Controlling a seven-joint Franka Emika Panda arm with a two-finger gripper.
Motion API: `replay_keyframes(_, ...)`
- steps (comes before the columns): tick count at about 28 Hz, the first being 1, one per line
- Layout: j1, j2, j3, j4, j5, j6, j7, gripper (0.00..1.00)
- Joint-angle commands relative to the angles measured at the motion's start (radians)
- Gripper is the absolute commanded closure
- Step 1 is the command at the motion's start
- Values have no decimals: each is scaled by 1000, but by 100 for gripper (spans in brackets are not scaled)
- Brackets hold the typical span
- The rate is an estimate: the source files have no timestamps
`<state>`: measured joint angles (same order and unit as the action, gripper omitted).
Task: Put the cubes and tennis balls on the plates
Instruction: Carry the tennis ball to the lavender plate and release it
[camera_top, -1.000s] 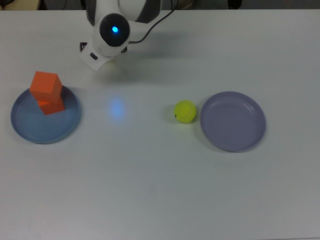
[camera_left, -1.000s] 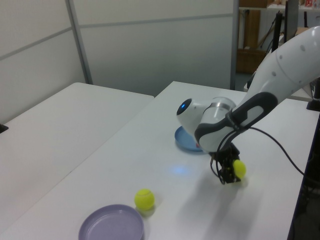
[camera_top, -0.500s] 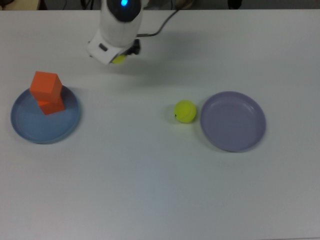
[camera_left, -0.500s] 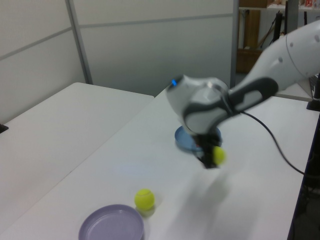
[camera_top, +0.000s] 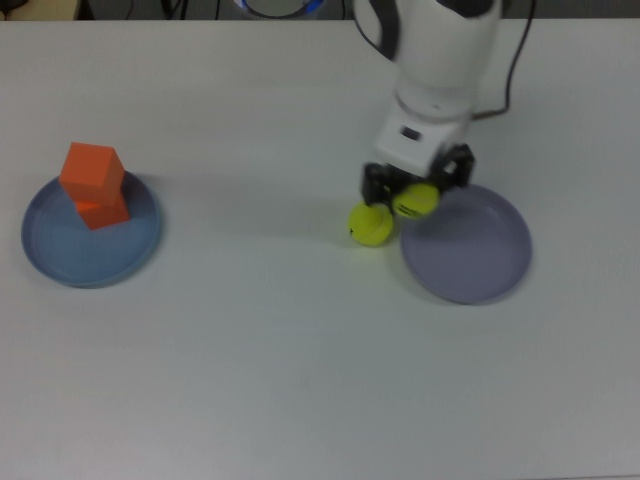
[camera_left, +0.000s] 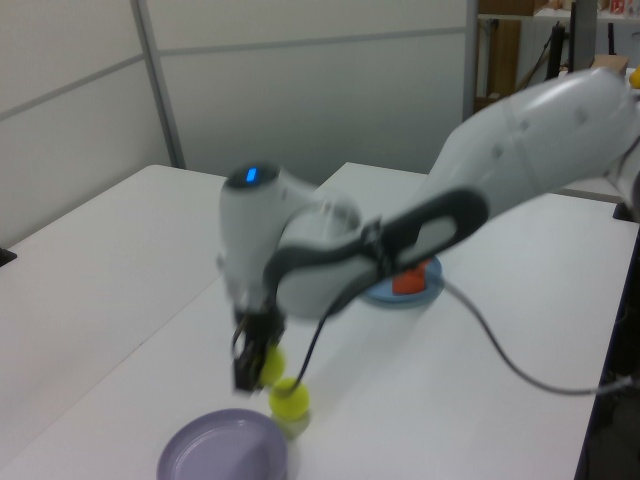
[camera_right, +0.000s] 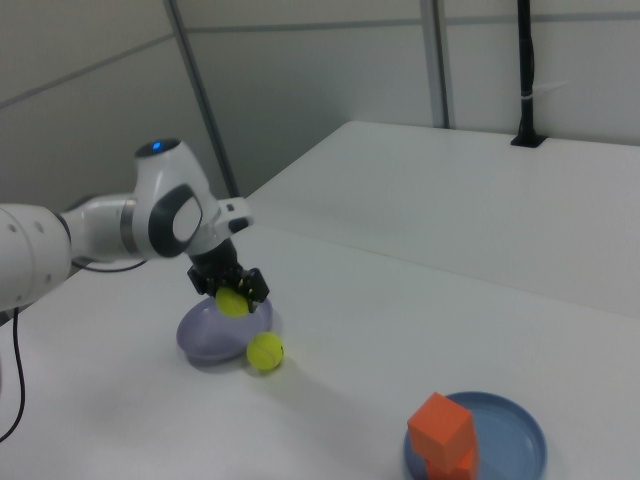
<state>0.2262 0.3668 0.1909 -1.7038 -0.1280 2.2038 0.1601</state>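
Tabletop (camera_top: 300, 380): white, carries all items; arm (camera_left: 420, 230), white, now reaches from the far edge out over the lavender plate's side, having swung across from near the blue plate within the last second, which brings the carried ball close to delivery.
Blue plate (camera_top: 90, 235): near the top view's left edge; two orange cubes (camera_top: 93, 185) stacked on it, the upper one askew; that part of the task looks done.
Lavender plate (camera_top: 466, 242): toward the top view's right, nothing lying in it yet.
Claw (camera_top: 416, 196): pointing down, closed around one tennis ball (camera_top: 416, 200), held above the lavender plate's rim, possibly just short of it.
Second tennis ball (camera_top: 371, 223): on the tabletop, just beside the lavender plate; not yet placed.
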Motion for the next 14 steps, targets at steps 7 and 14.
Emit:
replay_keyframes(7,100,135,-8,42,-116,183,82,76)
replay_keyframes(14,102,175,-8,44,-179,186,81,46)
